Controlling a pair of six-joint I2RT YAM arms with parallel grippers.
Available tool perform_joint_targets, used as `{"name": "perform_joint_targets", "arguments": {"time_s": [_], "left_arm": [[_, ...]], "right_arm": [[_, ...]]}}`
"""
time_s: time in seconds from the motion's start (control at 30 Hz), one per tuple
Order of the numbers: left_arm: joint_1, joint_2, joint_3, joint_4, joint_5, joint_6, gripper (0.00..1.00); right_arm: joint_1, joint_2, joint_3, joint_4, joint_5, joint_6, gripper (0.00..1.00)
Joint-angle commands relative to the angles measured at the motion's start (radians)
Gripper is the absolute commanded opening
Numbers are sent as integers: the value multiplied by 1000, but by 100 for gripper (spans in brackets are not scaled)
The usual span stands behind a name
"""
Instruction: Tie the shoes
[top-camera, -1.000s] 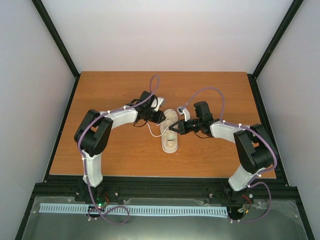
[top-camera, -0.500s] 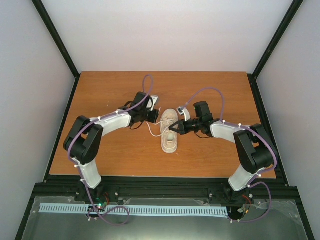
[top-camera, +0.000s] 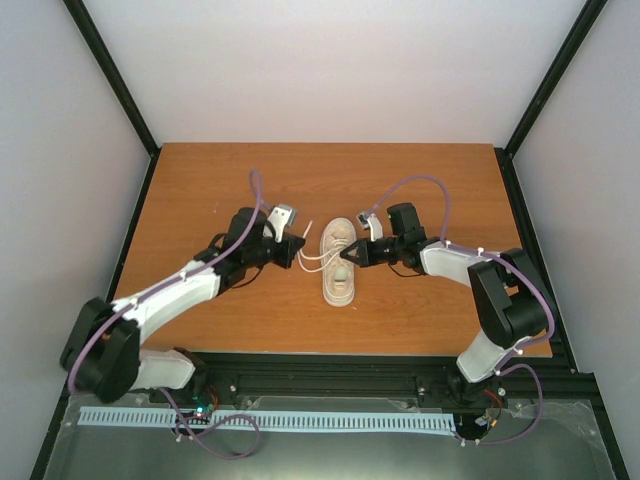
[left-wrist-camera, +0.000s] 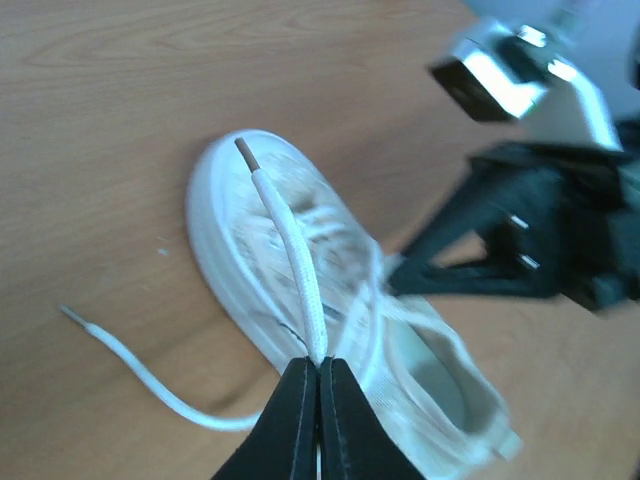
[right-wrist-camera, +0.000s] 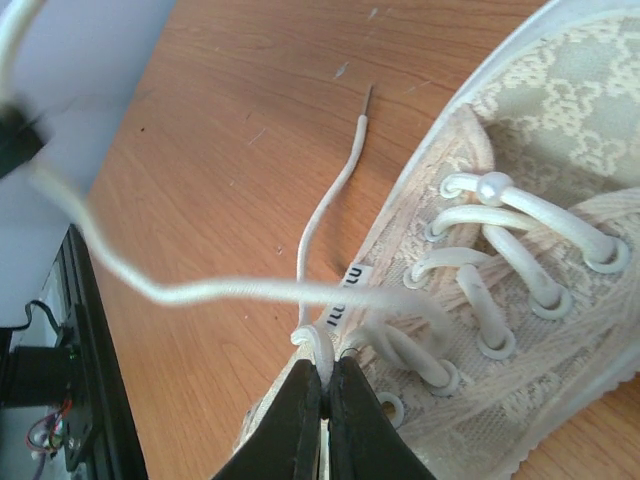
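Two pinched-shut grippers: left gripper (left-wrist-camera: 318, 368) clamps a white lace (left-wrist-camera: 296, 250), right gripper (right-wrist-camera: 326, 378) nips another strand on the cream sneaker (top-camera: 341, 283).

- This is a robotics lab test cell, not a lived-in room.
- Plain white walls (top-camera: 340, 70) close in the back and both sides. Black frame struts (top-camera: 108, 70) slant in from the upper left and upper right of the frame.
- A wood-grain tabletop (top-camera: 200, 180) fills the middle of the frame, edged in black.
- The left arm (top-camera: 170, 295) and right arm (top-camera: 460, 262) rise from a black rail (top-camera: 330, 375) along the tabletop's near edge, with purple cables (top-camera: 418, 180) looping along them.
- Below the rail, a white slotted cable duct (top-camera: 300, 420) crosses a metal sheet (top-camera: 340, 455). A small circuit board (top-camera: 200, 408) with a green light sits at the lower left.
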Motion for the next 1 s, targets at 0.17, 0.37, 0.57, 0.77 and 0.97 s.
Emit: {"name": "perform_joint_targets", "arguments": {"time_s": [0.17, 0.37, 0.57, 0.77, 0.97], "left_arm": [[-197, -156, -95, -15, 64, -12, 1], [-247, -81, -46, -10, 48, -9, 1], [-331, 51, 49, 5, 76, 36, 1], [-413, 189, 138, -5, 57, 56, 1], [-458, 302, 182, 100, 18, -7, 1]], "right_arm": [[6, -48, 34, -18, 39, 93, 3], [5, -105, 35, -28, 39, 103, 3], [6, -109, 55, -58, 45, 90, 3], [6, -98, 60, -53, 46, 92, 3], [5, -88, 60, -43, 46, 91, 3]]}}
